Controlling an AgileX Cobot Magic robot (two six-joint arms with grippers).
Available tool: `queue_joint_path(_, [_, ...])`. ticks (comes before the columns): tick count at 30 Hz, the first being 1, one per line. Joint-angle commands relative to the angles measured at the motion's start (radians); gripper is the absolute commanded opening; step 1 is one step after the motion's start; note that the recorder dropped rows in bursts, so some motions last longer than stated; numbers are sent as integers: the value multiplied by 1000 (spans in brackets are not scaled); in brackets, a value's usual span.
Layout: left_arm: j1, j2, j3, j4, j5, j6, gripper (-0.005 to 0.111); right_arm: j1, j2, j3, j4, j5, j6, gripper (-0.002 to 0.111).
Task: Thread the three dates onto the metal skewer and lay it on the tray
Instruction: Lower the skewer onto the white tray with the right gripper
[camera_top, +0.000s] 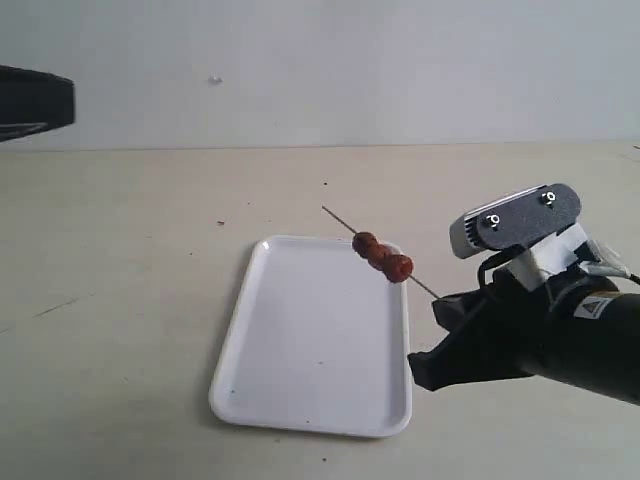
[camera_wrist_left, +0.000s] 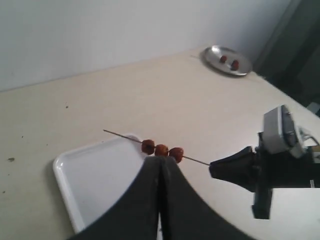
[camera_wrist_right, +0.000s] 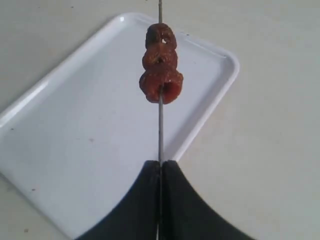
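white tray (camera_top: 300, 350), dates (camera_top: 381, 257) over its corner, right fingers (camera_wrist_right: 140, 205) clamping skewer (camera_wrist_right: 160, 132)

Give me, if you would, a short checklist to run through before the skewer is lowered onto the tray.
1. All three dates threaded on the metal skewer: ok, packed together.
2. Right claw shut on the skewer's end: ok.
3. Left claw holding nothing: ok, it is shut and empty.
4. Skewer lined up along the tray: not ok, it crosses one corner with its tip past the rim.
5. Tray surface free where the skewer would lie: ok.
6. Height of the dates above the tray: cannot tell.
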Motion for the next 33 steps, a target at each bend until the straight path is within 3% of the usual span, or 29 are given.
queue_joint_path(1, [0,-138,44,-35,33,-11,0,1,50,-23,224,-123,-363,0])
queue_joint_path(4, [0,-197,58,-39,72,-42,0,1,91,-88,642,-205,-802,0])
queue_joint_path(6, [0,-225,67,-41,79,-58,0,1,104,-137,820,-272,-919,0])
queue_joint_path(15, [0,-246,88,-46,79,-54,0,81,159,-168,669,-302,-351,0])
queue_joint_path(25, [0,-246,88,-41,75,-24,0,370,361,-168,593,-548,125,0])
queue_joint_path(33, [0,-246,88,-41,72,5,0,453,483,-272,606,-570,161,0])
